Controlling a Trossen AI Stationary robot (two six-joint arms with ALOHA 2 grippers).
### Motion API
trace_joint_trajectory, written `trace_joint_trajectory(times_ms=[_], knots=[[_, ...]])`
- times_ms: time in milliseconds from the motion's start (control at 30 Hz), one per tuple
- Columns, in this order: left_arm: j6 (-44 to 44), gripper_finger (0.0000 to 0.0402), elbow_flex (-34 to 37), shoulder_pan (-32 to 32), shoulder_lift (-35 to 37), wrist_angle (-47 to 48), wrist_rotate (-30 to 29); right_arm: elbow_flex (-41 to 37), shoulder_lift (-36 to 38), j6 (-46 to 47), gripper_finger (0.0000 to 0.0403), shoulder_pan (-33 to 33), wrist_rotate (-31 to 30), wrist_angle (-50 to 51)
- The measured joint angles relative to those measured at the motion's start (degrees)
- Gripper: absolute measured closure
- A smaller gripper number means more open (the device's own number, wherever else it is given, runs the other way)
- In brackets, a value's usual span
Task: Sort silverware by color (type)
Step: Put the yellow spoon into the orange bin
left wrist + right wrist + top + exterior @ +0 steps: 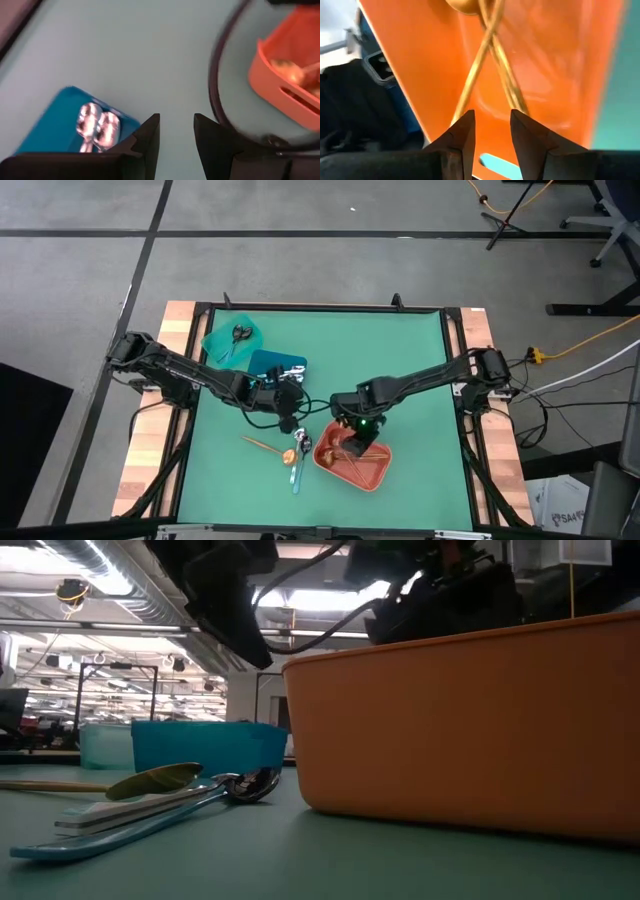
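I have the right claw (358,442) hanging over the coral bin (376,471), fingers parted a little with nothing between them; through its wrist camera I look straight down onto crossed copper-gold utensils (490,60) lying on the bin floor. My reading is that the claw sits there because this bin is the drop for the copper pieces, and the fingers are apart so the piece can lie free.

The left claw (282,400) hovers near the middle of the counter (400,360), just beside the blue bin (275,363), its fingers (145,142) spread and empty. I judge it is parked there to reach the loose pieces next.

Bins, as far as I can see them: the coral one holds copper-gold pieces only. The blue bin holds shiny silver spoons (97,127), two bowls side by side. The teal bin (222,342) at the far left carries two dark-headed spoons (241,334).

Still unsorted on the counter, between the two arms: a copper-gold spoon (262,444) lying aslant, a silver spoon (302,442), and a light-blue-handled piece (296,473) near the coral bin's edge. The sort looks well along but unfinished.
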State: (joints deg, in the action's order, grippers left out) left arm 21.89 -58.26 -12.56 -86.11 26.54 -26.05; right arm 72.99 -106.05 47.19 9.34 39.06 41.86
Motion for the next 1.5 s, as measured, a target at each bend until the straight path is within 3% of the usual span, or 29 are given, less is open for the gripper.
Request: trace_joint_trajectory(times_ms=[267,567,933,1300,1500], knots=[[0.0,0.0288,0.0,-1.4,0.0,2.1,4.7,0.0,4.5,-2.9,0.0290,0.0,-7.0,3.5],[0.0,0.0288,0.0,-5.4,0.0,5.4,4.8,0.0,9.4,-4.3,0.0290,0.0,-8.9,3.5],[0.5,0.0288,0.0,-10.5,0.0,8.0,4.9,0.0,14.2,-5.9,0.0290,0.0,-15.7,4.0],[3.5,0.0288,0.0,-13.6,0.0,9.4,7.9,0.0,16.3,-9.5,0.0290,0.0,-19.3,7.0],[3.5,0.0288,0.0,-14.1,0.0,11.4,13.8,0.0,17.5,-12.0,0.0290,0.0,-23.0,7.9]])
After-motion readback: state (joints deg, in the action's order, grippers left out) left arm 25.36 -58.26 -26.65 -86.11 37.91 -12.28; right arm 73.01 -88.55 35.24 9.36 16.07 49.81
